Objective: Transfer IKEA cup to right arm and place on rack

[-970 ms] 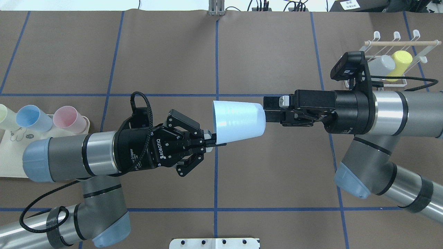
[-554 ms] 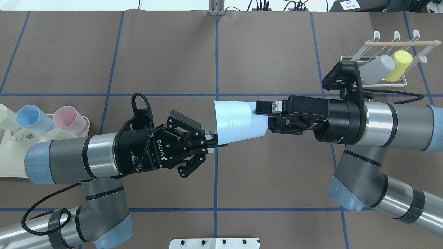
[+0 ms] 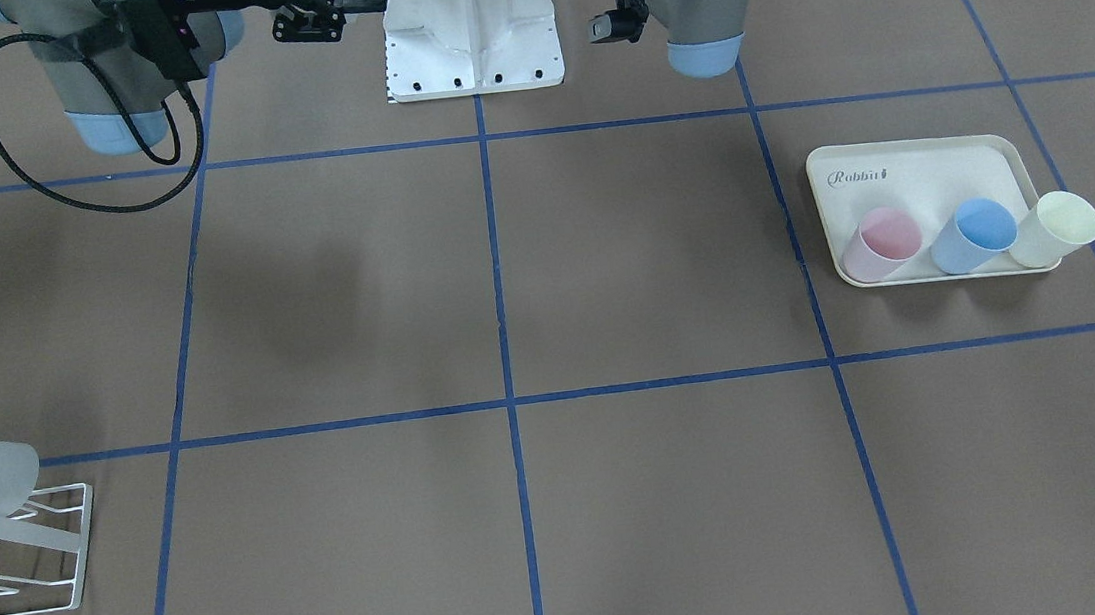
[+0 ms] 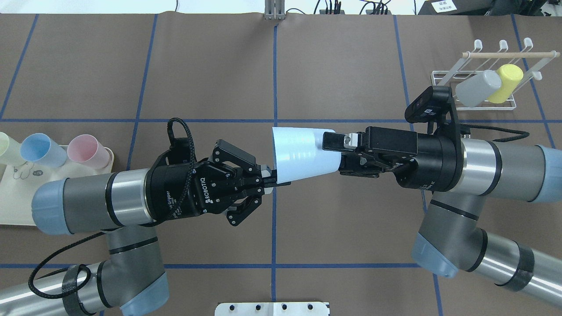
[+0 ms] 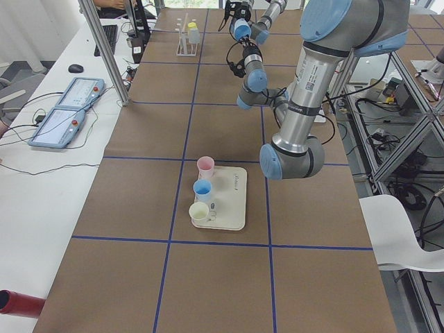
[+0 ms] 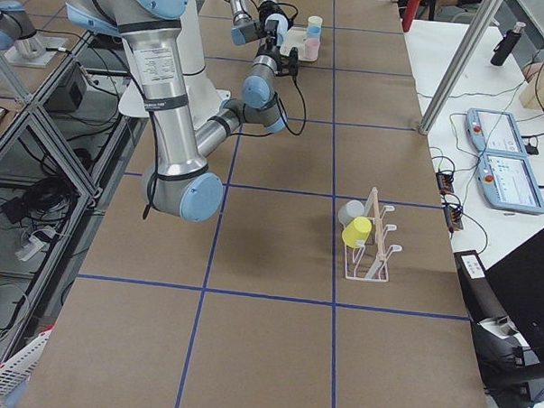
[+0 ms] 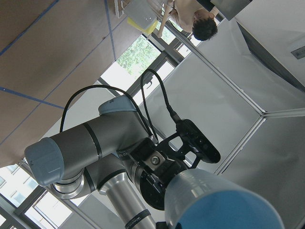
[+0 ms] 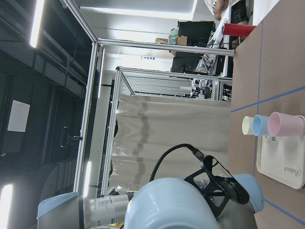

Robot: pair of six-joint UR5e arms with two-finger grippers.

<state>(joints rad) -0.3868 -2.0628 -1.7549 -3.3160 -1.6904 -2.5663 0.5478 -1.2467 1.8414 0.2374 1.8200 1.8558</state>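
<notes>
Above the desk [image 4: 351, 66], well apart from the rack [image 4: 505, 55], the pale blue cup [image 4: 303, 153] hangs level, its base pointing at the right claw [image 4: 333, 149]. The left claw [image 4: 270, 177] pinches its rim. The right claw straddles the base, but I cannot tell whether it presses.

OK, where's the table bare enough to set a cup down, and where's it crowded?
Bare: the squares between tray and rack, and the tray's printed half. Crowded: the rack's grey cup and yellow cup, and mid-air where left gripper and right gripper meet at the held cup.
</notes>
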